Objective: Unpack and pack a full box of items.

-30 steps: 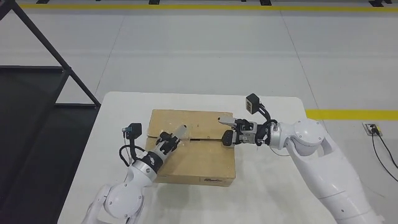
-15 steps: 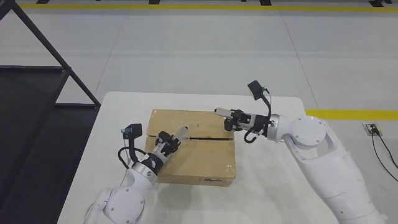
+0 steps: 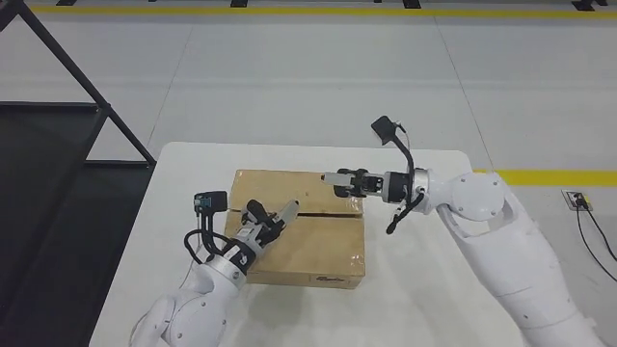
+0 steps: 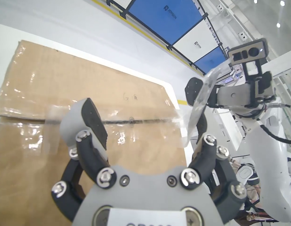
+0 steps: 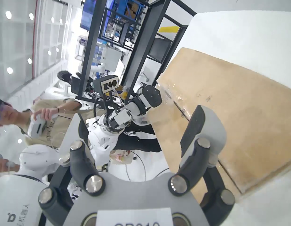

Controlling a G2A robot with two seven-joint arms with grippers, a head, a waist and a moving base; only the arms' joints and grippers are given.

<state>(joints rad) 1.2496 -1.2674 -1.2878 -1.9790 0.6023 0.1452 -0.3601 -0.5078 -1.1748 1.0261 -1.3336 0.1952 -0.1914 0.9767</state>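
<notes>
Right claw lifts off the box seam toward its far edge; left claw nudges along the seam, seemingly trailing tape.

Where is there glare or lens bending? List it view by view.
Left wrist view: lamp glare on the clear tape across the box. Right wrist view: box edges bow, ceiling lamps flare. Top view: even light, straight lines.

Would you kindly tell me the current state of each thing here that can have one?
box: closed, both flaps shut.
tape: one end peeled up off the box, the rest stuck along the seam.
left hand: open, over the box.
right hand: open, over the box.
</notes>
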